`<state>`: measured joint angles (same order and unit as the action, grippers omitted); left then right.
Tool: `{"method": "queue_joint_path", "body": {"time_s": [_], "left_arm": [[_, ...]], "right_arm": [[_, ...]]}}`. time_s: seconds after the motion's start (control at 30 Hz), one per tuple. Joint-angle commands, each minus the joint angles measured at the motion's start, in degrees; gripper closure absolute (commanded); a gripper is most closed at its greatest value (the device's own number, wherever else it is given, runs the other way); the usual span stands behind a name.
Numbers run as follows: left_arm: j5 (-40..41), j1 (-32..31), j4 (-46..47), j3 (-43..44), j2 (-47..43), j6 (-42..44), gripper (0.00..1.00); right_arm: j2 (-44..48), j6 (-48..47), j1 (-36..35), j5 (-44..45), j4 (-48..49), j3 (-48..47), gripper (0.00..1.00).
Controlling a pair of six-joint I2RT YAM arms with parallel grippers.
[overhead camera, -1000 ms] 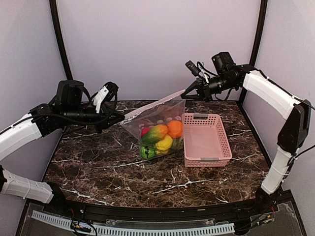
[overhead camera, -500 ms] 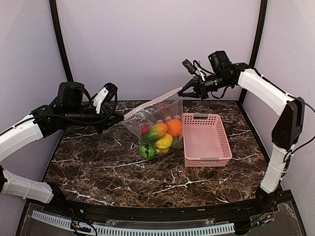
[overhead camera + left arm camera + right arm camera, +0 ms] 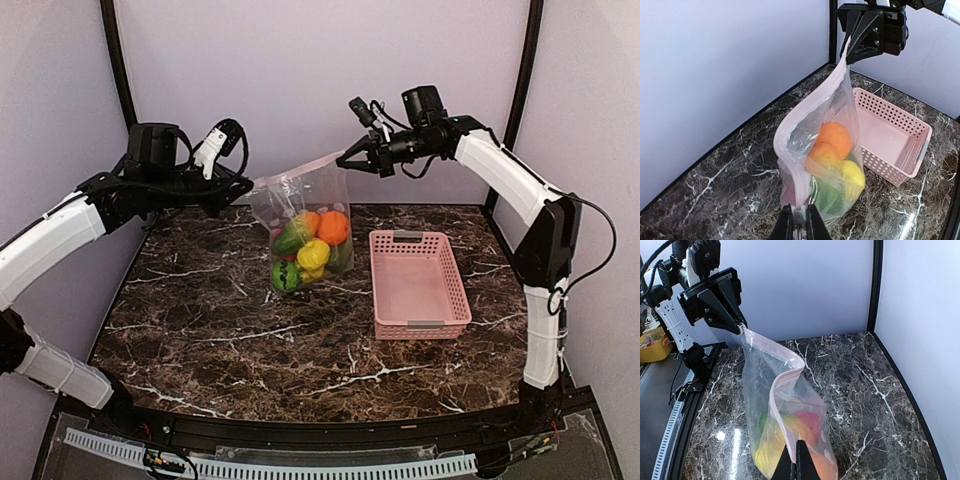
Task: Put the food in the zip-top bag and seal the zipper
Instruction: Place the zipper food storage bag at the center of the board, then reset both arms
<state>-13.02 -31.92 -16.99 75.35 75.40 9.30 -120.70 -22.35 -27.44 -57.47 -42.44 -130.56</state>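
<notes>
Hanging between the two arms, the bag [image 3: 300, 215] sits over the far middle of the bench [image 3: 200, 330], just left of the pink basket [image 3: 455, 300]. The food is inside it: an orange [image 3: 333, 227] uppermost, a lemon [image 3: 313, 253] under it and green pieces [image 3: 285, 277] lowest. Whether the bag's bottom rests on the bench or hangs just above it I cannot tell.

The zipper [image 3: 298, 170], a pale pink strip along the mouth, forms the top edge and the long axis. It runs from the left jaws up and across to the right jaws, so its right end is higher. The left jaws are closed on the strip's left end, and the right jaws are closed on its right end. Each wrist view shows the strip bowed sideways rather than taut, and I cannot tell whether its lips are pressed together anywhere.

By my reading, the filling is done and the sealing is left. The sealing turns on that line. First, though, both pairs of jaws must open and let the bag down onto the bench. Neither arm is nearer, since each holds an end. The slack bow is the risk.
</notes>
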Motion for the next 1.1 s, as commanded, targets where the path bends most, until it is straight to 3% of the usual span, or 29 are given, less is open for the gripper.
{"method": "queue_joint_path", "body": {"time_s": [0.0, 0.17, 0.27, 0.43, 0.67, 0.83, 1.0, 1.03, 1.07], "left_arm": [[-2.46, 0.02, -0.37, 3.25, -0.24, 4.43, 0.99], [-10.43, 0.02, -5.71, -1.67, -1.30, 6.90, 0.99], [-12.97, 0.02, -9.96, -7.34, -2.83, 6.74, 0.96], [-16.13, -0.18, -11.44, -15.56, -9.86, 3.02, 0.61], [-13.24, -0.25, -7.00, -16.47, -19.53, -1.20, 0.36], [-5.79, -0.25, -3.80, -14.69, -19.62, -2.64, 0.32], [12.34, -0.16, -3.88, -11.79, -16.18, -3.41, 0.23], [14.00, -0.12, -3.76, -11.44, -15.77, -3.39, 0.19], [17.11, -0.15, -3.58, -10.86, -15.09, -3.44, 0.17]], "right_arm": [[3.29, 1.82, -0.55, -4.02, 7.92, 2.85, 1.00], [11.61, -5.96, -0.90, -5.23, 10.55, 22.12, 0.99], [16.02, -12.36, -0.88, -4.72, 8.66, 32.17, 0.93], [21.79, -18.81, -0.78, -4.65, -0.19, 40.43, 0.69], [26.79, -24.31, -0.49, -4.67, -18.28, 37.06, 0.43], [30.20, -18.29, 2.03, -1.56, -15.25, 38.06, 0.39], [33.70, -0.58, 10.15, 11.31, 3.43, 41.52, 0.34], [34.55, 2.70, 12.12, 13.89, 7.01, 42.54, 0.28], [35.59, 6.02, 14.07, 16.82, 10.66, 43.72, 0.15]]}}
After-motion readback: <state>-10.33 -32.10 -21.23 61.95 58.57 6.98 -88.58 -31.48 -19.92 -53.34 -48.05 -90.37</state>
